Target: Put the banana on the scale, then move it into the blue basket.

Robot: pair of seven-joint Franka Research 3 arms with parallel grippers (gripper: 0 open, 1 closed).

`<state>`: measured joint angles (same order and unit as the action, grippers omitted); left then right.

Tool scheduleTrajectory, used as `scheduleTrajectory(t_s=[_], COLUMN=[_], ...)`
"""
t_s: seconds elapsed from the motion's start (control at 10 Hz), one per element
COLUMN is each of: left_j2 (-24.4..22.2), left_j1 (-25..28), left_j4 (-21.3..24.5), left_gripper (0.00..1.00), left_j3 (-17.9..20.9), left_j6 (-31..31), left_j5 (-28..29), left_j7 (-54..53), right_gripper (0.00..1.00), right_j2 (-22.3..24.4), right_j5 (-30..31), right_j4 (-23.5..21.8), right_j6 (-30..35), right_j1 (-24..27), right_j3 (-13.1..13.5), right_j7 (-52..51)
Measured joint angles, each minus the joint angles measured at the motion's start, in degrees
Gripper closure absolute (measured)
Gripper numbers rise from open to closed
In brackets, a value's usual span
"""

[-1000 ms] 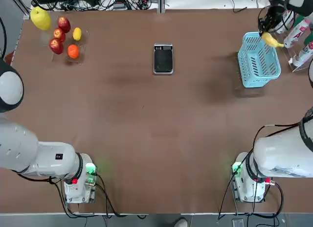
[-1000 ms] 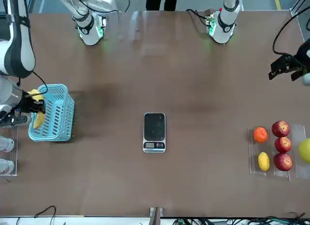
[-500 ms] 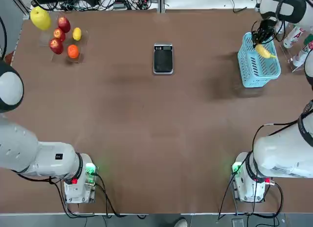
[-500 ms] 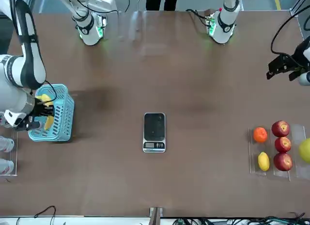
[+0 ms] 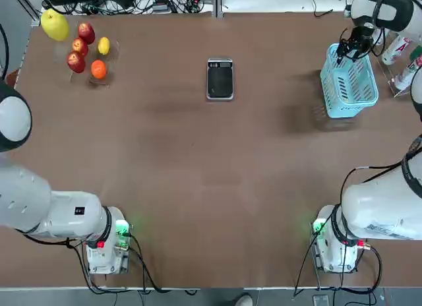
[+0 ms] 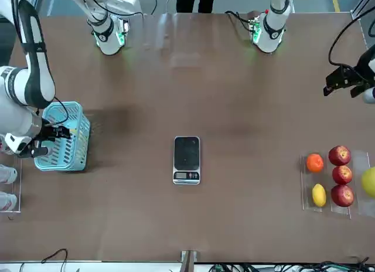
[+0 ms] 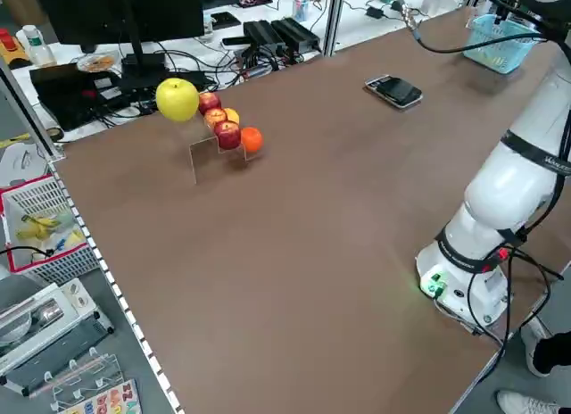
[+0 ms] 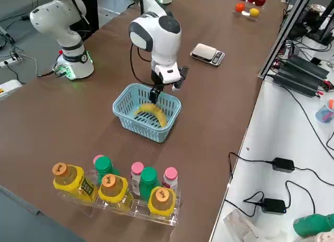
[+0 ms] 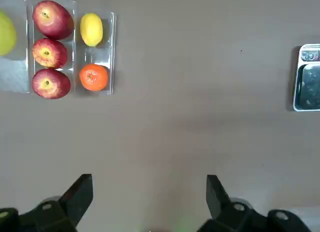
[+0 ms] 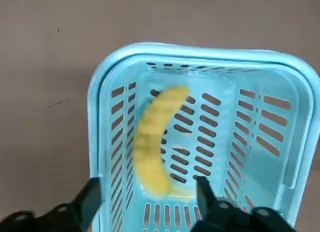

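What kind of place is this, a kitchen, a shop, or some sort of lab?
Most likely a robotics lab or test workshop. Two robot arms are bolted to a brown table, power supplies and loose cables crowd the bench behind it, and props such as a scale and a blue basket are laid out for practice.

top cam looks straight down with the arm bases at the bottom; front cam faces them across the table; side cams sit raised at each flank; wrist cams hang close, one over the blue basket (image 10: 200, 132); overhead and front both catch the scale (image 5: 220, 78)
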<state>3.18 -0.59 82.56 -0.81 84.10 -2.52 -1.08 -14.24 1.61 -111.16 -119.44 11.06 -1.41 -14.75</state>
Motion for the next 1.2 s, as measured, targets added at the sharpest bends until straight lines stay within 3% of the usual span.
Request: scheduleTrajectory(t_s=[0.1, 0.4, 0.8, 1.2], left_j2=[0.0, 0.0, 0.0, 0.0], left_j1=[0.1, 0.1, 0.1, 0.1], left_j4=[0.0, 0.0, 0.0, 0.0], left_gripper=[0.00, 0.00, 0.00, 0.00], left_j3=[0.0, 0.0, 0.0, -0.1], left_j6=[0.0, 0.0, 0.0, 0.0], left_j5=[0.0, 0.0, 0.0, 0.0], left_j7=[0.0, 0.0, 0.1, 1.1], right_gripper=[0.00, 0.00, 0.00, 0.00], right_j2=[0.2, 3.9, 11.6, 15.2], right_j5=[0.0, -0.4, -0.3, -0.4], right_j4=[0.6, 5.4, 16.6, 17.8], right_j6=[-0.1, 3.0, 20.6, 24.6], right_j1=[0.0, -2.8, -9.6, -9.8], right_j3=[-0.1, -0.9, -1.3, -0.8], right_j7=[0.0, 4.4, 10.2, 13.2])
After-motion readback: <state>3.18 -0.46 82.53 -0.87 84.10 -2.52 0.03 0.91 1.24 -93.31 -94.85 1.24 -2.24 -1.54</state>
